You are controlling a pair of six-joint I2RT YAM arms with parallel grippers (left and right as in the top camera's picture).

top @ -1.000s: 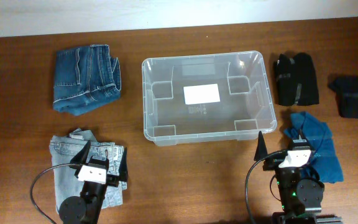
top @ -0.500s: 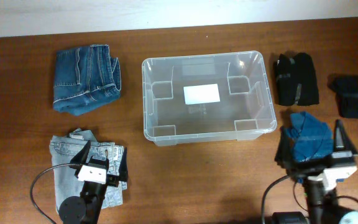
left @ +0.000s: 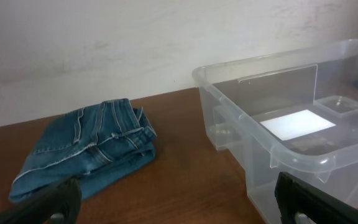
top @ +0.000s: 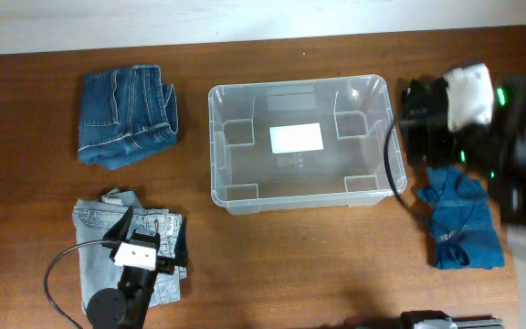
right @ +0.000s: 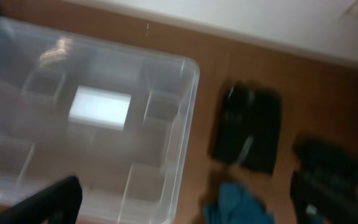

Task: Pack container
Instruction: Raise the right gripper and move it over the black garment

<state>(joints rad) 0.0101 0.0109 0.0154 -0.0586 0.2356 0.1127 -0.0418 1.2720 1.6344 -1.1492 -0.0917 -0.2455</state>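
Observation:
The container (top: 245, 196) is a clear plastic bin with a white label on its base, standing mid-table with nothing in it. It also shows in the left wrist view (left: 272, 146) and the right wrist view (right: 166, 130). My left gripper (top: 151, 233) is open and empty, low over the light jeans (top: 99, 242); its fingers frame bare table (left: 179, 211). My right gripper (right: 188, 208) is open and empty, raised high right of the container. In the overhead view the right arm (top: 482, 110) is blurred and partly hides the black garments.
Folded dark blue jeans (top: 126, 114) lie at the back left, also in the left wrist view (left: 86, 149). A blue cloth (top: 464, 219) lies front right. Two black garments (right: 247, 127) (right: 328, 162) lie right of the container. A pale wall runs along the far edge.
My right arm has lifted from the front right and swung back, now high over the black garments. The blue cloth lies uncovered. The left arm has not moved.

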